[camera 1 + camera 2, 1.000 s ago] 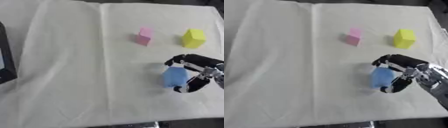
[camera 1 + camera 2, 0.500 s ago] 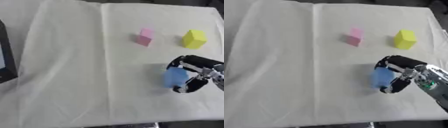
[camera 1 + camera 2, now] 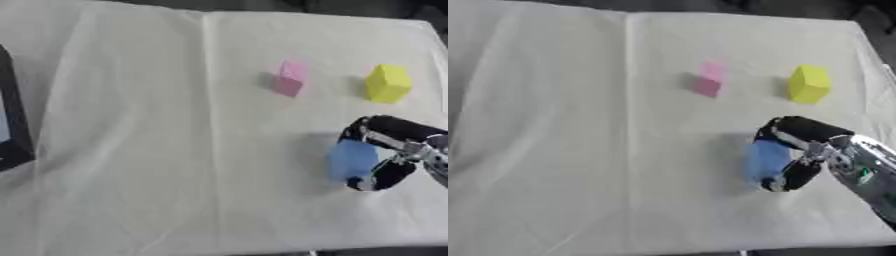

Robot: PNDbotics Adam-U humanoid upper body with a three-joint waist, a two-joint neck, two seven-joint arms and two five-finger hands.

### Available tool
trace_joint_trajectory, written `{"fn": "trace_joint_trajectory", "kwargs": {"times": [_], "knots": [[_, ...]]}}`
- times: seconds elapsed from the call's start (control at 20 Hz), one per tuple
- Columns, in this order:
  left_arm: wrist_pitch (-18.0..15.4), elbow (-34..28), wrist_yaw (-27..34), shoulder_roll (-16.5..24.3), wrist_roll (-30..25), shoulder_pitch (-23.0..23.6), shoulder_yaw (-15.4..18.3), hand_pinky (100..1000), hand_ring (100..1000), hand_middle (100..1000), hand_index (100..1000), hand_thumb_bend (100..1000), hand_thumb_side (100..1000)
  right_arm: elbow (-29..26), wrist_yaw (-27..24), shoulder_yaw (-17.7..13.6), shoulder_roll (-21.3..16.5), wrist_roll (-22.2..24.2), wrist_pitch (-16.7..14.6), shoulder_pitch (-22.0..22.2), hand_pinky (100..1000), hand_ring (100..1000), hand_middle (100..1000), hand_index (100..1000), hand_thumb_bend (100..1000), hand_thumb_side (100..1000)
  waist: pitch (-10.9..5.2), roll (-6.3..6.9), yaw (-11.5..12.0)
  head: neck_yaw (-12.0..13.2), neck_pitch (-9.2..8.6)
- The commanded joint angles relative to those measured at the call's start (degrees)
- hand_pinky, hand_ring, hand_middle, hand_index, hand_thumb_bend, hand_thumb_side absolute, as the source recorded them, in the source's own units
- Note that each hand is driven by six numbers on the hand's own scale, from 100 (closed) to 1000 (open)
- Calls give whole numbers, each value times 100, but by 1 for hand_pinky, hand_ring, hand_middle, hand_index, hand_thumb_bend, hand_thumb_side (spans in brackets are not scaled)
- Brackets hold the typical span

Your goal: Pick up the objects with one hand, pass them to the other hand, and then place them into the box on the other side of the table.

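Risk: the blue block [image 3: 353,159] may slip or tip as it lifts, since the curled fingers seem to catch only its right side; a dropped block could roll on the cloth [image 3: 175,150].

Right robot hand [image 3: 391,152], lower right of frame, is clamped on the blue block, fingers above and below it. Block sits at the hand's left, apparently touching the worktop.

Pink block [image 3: 290,78] and yellow block [image 3: 387,83] lie upper right, well apart from the hand. Box [image 3: 10,125] at the left edge. Left hand not seen.
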Motion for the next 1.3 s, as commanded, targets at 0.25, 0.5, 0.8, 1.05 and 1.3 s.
{"fn": "trace_joint_trajectory", "kwargs": {"times": [0.25, 0.5, 0.8, 1.05, 1.3], "knots": [[-27, -135, -34, 113, 0, -10, 40, 770, 772, 836, 942, 399, 1000, -277, -902, -285, -62, -958, 300, -67, 782, 566, 376, 468, 229, 100, -134, 26, 1, -22, -19], [-33, -150, -43, 118, -3, -4, 45, 770, 773, 837, 942, 400, 1000, -292, -1175, -323, -130, -1272, 287, -74, 778, 562, 356, 449, 228, 100, -152, 13, 20, -13, -31], [-37, -172, -50, 132, -19, -12, 40, 770, 773, 837, 941, 398, 1000, -292, -1319, -399, -101, -1403, 172, -173, 774, 539, 342, 436, 175, 100, -168, 14, 33, -8, -52], [9, -221, -72, 195, -83, -35, -23, 769, 768, 821, 932, 398, 1000, -292, -1569, -304, 156, -1868, 131, -483, 774, 501, 326, 421, 108, 100, -200, 44, 69, 36, -50], [367, -398, -68, 375, -239, -99, -240, 767, 759, 796, 921, 376, 994, -292, -1289, -54, 480, -2277, -1, -923, 778, 496, 328, 423, 123, 100, -235, 88, 120, 87, -45]]}}
